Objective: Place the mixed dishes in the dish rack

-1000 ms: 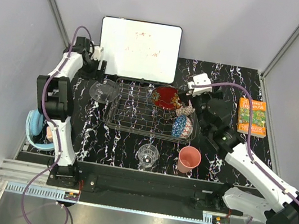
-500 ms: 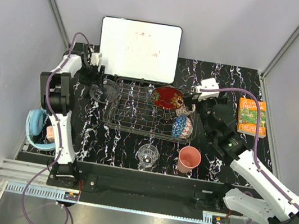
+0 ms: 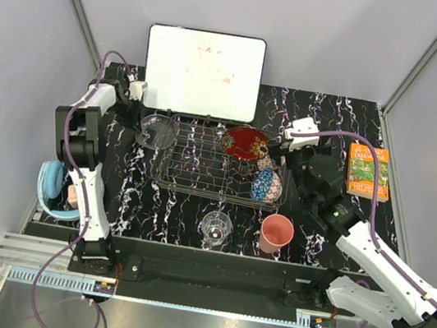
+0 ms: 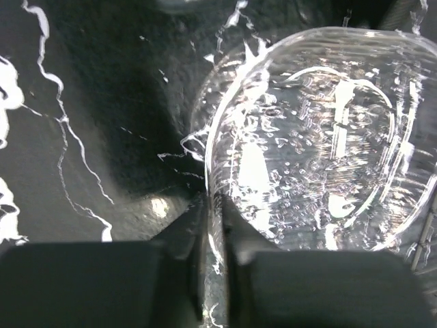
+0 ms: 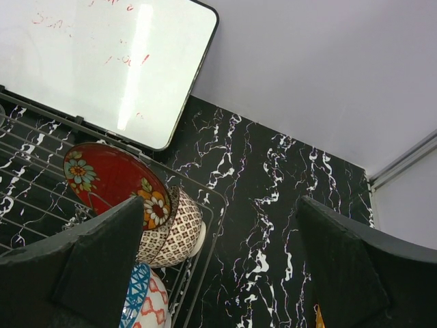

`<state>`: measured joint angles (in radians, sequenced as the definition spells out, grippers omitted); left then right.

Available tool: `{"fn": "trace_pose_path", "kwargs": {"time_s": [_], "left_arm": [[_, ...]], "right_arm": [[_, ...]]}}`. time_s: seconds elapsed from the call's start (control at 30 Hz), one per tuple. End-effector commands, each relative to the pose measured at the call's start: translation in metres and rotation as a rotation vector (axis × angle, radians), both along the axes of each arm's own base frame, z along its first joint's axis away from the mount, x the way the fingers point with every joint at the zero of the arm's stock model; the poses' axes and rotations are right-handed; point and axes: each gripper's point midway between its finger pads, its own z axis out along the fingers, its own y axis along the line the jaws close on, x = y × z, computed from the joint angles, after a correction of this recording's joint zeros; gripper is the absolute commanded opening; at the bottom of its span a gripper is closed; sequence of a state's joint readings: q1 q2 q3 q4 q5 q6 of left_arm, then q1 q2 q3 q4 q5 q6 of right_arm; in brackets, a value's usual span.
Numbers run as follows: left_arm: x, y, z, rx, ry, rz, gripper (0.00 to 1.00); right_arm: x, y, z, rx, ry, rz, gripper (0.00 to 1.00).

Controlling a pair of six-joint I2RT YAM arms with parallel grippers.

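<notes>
My left gripper (image 3: pixel 137 115) is shut on the rim of the clear glass plate (image 3: pixel 157 131), just off the left end of the dish rack (image 3: pixel 201 170). In the left wrist view both fingers (image 4: pixel 183 236) pinch the plate (image 4: pixel 321 143) at its edge. The red bowl (image 3: pixel 245 143), beige bowl (image 3: pixel 268 164) and blue bowl (image 3: pixel 263 184) stand in the rack's right end. A glass tumbler (image 3: pixel 215 228) and a pink cup (image 3: pixel 276 233) stand in front of the rack. My right gripper (image 3: pixel 277 150) hangs open by the rack's right end, above the bowls (image 5: pixel 179 229), holding nothing.
A whiteboard (image 3: pixel 202 72) leans behind the rack. An orange book (image 3: pixel 367 171) lies at the right edge of the black marbled table (image 3: pixel 342 117). A light blue tub lies at the table's left side.
My left gripper has shut on the plate's rim, and the plate has shifted slightly toward the rack. The right gripper has barely moved.
</notes>
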<state>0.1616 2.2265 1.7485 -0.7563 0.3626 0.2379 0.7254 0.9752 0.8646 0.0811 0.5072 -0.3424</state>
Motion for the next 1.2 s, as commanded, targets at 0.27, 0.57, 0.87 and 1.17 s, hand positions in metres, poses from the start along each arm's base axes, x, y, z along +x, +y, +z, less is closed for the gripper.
{"fn": "trace_pose_path", "kwargs": {"time_s": [0.27,0.57,0.87,1.17], "left_arm": [[-0.057,-0.008,0.049,-0.036,0.034,-0.039,0.0],[-0.081,0.014,0.181,0.167,-0.245,0.0,0.0],[-0.12,-0.026,0.294,0.427,-0.552,-0.152,0.0],[-0.156,-0.152,0.315,0.64,-0.791,-0.563,0.0]], "right_arm": [[-0.008,-0.007,0.011,0.074,-0.029,-0.004,0.98],[-0.013,-0.006,0.008,0.101,-0.024,0.015,0.98],[-0.019,-0.012,0.025,0.186,-0.05,-0.003,0.98],[-0.033,-0.041,0.044,0.327,-0.091,-0.096,1.0]]}}
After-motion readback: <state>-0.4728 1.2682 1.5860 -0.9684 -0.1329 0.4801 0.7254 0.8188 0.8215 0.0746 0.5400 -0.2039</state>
